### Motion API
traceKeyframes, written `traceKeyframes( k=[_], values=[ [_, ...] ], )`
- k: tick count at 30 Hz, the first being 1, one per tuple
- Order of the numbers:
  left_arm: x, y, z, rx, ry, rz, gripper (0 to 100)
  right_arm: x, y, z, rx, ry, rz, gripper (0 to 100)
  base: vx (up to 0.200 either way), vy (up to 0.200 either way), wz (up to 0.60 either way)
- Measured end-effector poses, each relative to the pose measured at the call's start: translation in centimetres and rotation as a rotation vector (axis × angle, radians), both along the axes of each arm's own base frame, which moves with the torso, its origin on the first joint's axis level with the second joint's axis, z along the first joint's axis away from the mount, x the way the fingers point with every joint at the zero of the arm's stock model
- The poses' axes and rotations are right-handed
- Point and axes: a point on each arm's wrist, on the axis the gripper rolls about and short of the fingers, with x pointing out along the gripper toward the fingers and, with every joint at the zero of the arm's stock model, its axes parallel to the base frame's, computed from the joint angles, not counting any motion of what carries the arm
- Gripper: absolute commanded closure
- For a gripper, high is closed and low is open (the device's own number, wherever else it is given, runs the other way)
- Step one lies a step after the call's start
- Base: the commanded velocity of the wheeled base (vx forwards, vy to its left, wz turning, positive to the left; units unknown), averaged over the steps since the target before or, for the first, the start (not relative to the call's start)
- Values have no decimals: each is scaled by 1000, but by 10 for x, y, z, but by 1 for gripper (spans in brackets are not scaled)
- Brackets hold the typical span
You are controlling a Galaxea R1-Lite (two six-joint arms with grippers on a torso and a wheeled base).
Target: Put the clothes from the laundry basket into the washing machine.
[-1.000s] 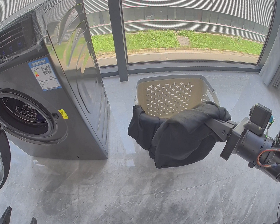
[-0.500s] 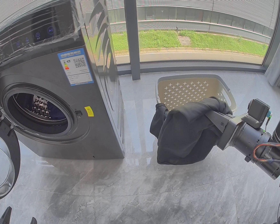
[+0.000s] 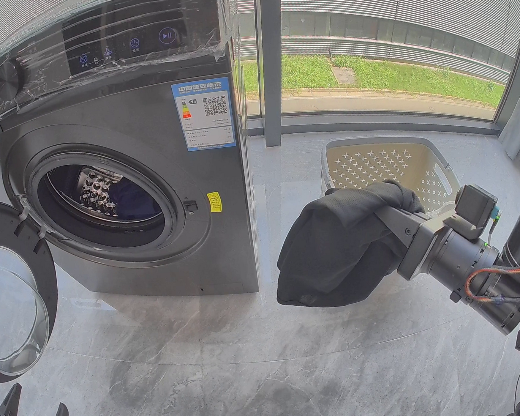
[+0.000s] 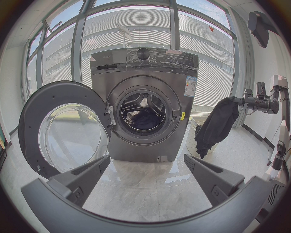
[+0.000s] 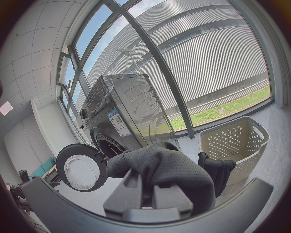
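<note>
Cloth first: a black garment hangs bunched from the right gripper at centre right of the head view. The jaws are clamped on its upper fold, and the rest droops in a rounded mass above the grey marbled floor. The garment overlaps the near left corner of the cream laundry basket, which stands right of centre by the window. Whether fabric and rim touch cannot be told. The basket's star-pierced walls show bare inside.

The grey washing machine takes up the upper left of the frame, its front panel wrapped in clear film. Its round door is swung wide open at the left edge. Inside the drum lies a dark cloth.

The left gripper sits low in the bottom left corner, jaws spread wide and holding nothing. It is well apart from the garment and faces the machine's open port.
</note>
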Motion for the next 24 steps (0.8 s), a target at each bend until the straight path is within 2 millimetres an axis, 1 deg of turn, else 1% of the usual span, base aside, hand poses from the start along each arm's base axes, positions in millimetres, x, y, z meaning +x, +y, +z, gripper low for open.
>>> traceKeyframes(
  k=[11, 17, 24],
  values=[
    [0, 0, 0, -1, 0, 0, 0, 1, 1, -1, -3, 2, 3, 100, -200, 0, 0],
    [0, 0, 0, 0, 1, 1, 0, 1, 1, -2, -5, 4, 6, 100, 0, 0, 0],
    [0, 0, 0, 0, 1, 0, 0, 2, 2, -3, -7, 6, 8, 100, 0, 200, 0]
  ],
)
